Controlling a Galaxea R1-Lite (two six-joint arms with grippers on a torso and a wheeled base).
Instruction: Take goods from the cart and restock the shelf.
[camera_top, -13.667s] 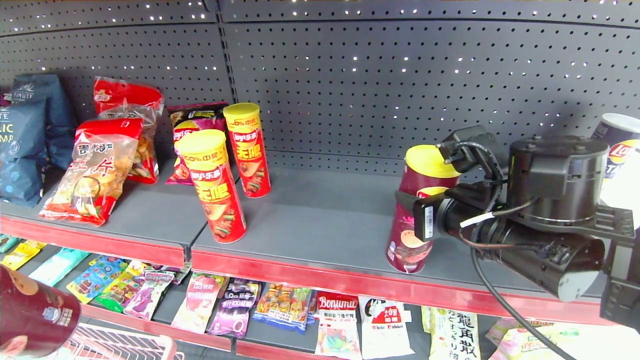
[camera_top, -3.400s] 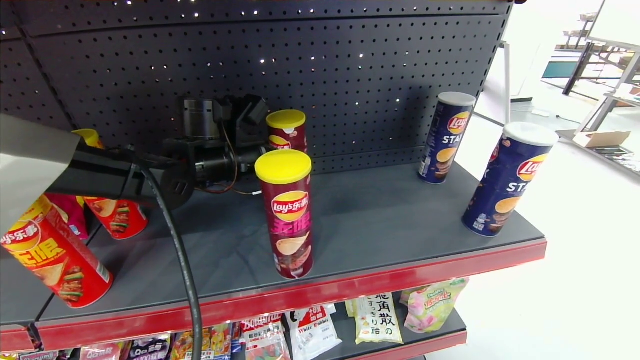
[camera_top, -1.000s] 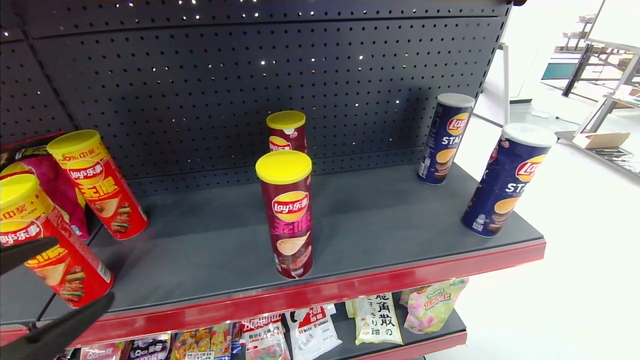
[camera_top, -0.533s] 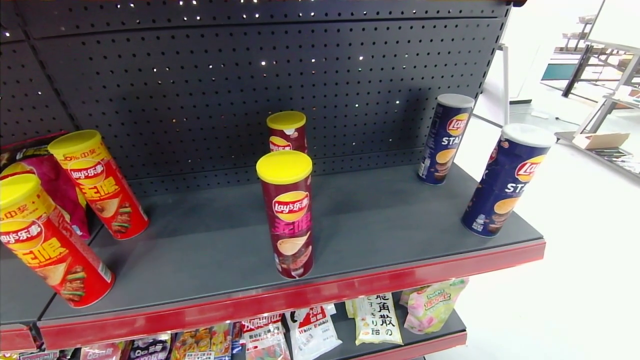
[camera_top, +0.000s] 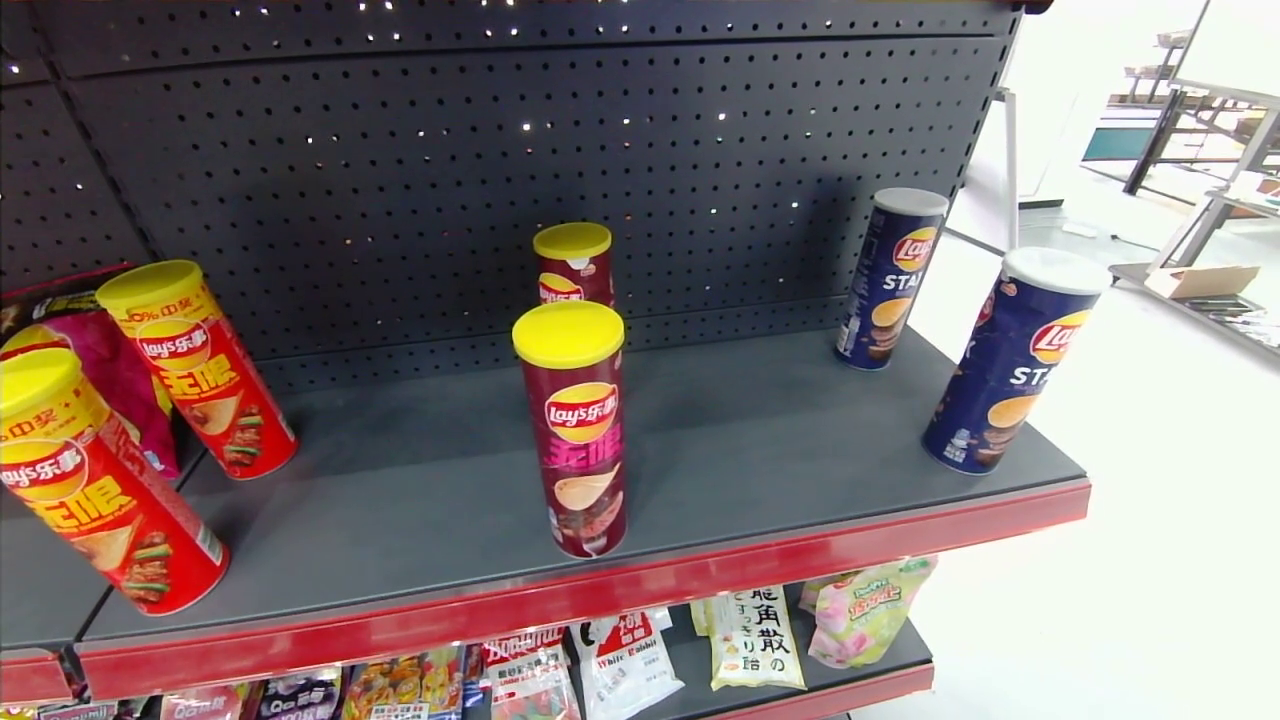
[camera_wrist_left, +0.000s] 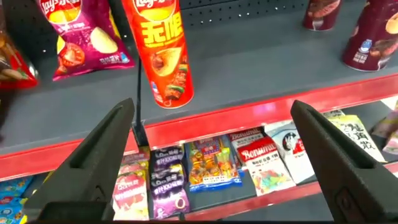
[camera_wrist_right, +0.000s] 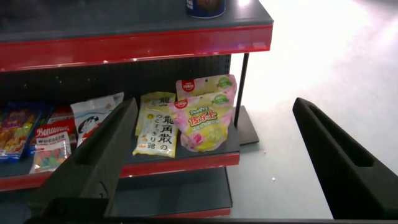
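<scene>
On the grey shelf a maroon chip can with a yellow lid stands near the front lip, and a second maroon can stands behind it by the pegboard. My left gripper is open and empty, held in front of the shelf's red lip, facing a red can; the maroon cans are off to one side. My right gripper is open and empty, low before the shelf's right end, under a blue can.
Two red cans and a purple chip bag stand on the left. Two blue cans stand at the right end. Snack bags lie on the lower shelf. Open floor lies to the right.
The left arm, which reached the back maroon can 3.4 s ago, has withdrawn. Its open fingers showed at the head view's lower left 1 s ago and have since left that view.
</scene>
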